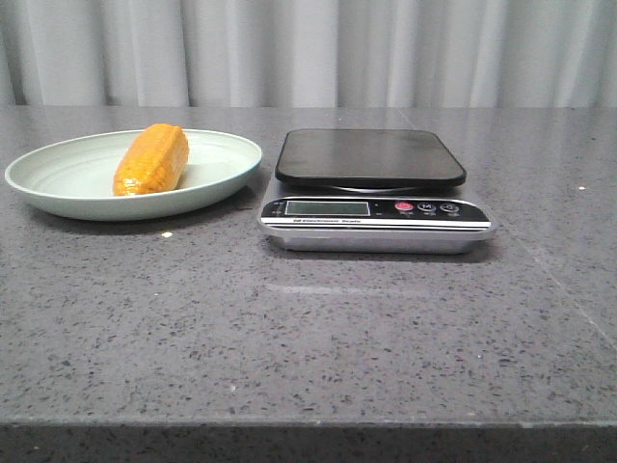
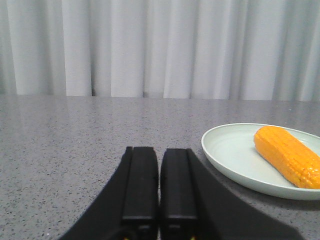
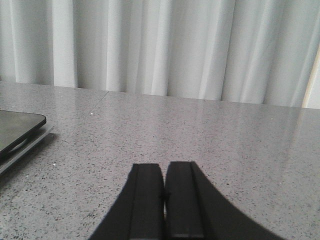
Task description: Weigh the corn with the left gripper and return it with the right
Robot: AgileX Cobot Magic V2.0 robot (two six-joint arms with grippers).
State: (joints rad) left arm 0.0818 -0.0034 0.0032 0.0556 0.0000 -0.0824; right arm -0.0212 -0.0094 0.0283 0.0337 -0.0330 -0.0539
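The corn (image 1: 151, 160), a stubby orange-yellow cob, lies on a pale green plate (image 1: 58, 174) at the table's left. The left wrist view shows the same corn (image 2: 288, 156) on the plate (image 2: 227, 150). A kitchen scale (image 1: 371, 188) with a black platform and nothing on it stands just right of the plate. My left gripper (image 2: 159, 150) is shut and empty, low over the table, a short way from the plate's rim. My right gripper (image 3: 164, 166) is shut and empty too, over bare table with the scale's edge (image 3: 17, 131) off to one side. Neither gripper appears in the front view.
The grey speckled tabletop (image 1: 308, 328) stretches from the plate and scale to the front edge. A pale curtain (image 1: 308, 48) hangs behind the table.
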